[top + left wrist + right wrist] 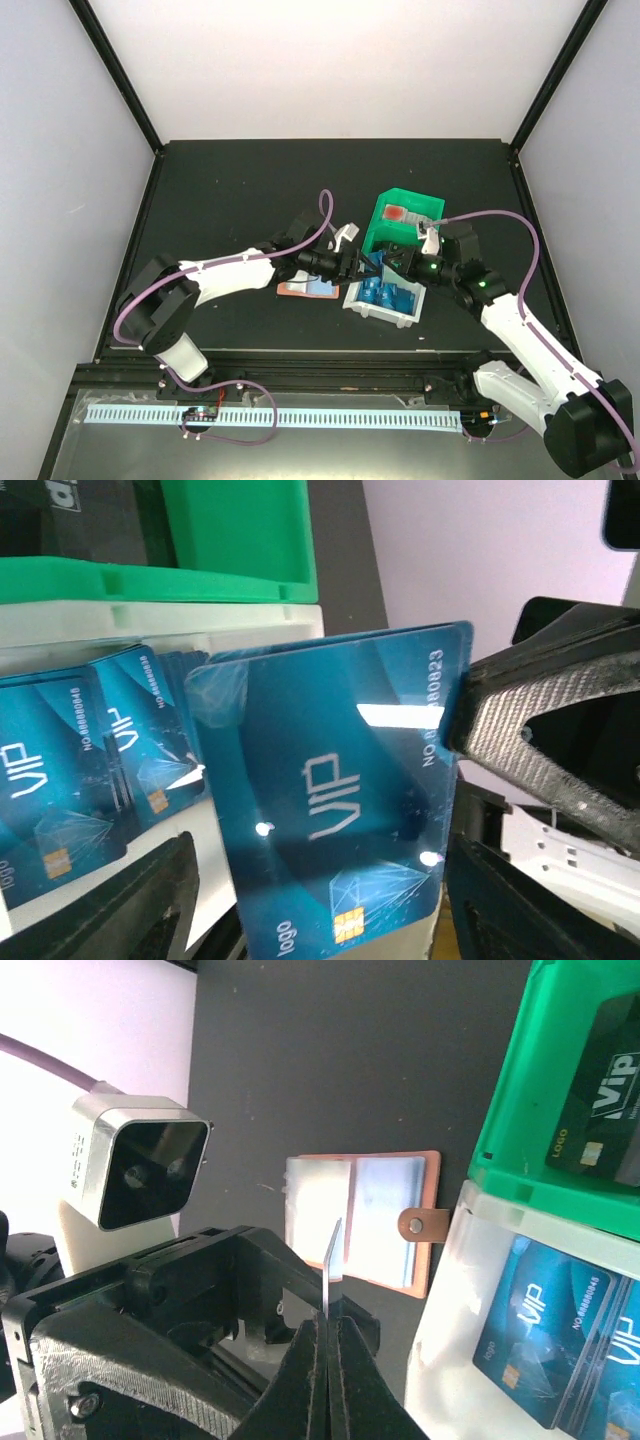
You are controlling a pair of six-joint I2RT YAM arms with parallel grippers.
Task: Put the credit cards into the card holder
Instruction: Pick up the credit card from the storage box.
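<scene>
Right gripper (pixel 325 1325) pinching blue VIP card (pixel 330 810) edge-on; left gripper (pixel 330 905) gaping wide beside it. Open card holder (pixel 360 1215) lying frame centre, above card's tip, nearer left arm (pixel 230 270).

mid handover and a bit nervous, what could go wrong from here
1. The right tool pinches the card only at one edge, so it may pivot or slip before the open left tool closes on it.
2. The wallet lies open with nothing holding it; pushing a card in may slide it.
</scene>
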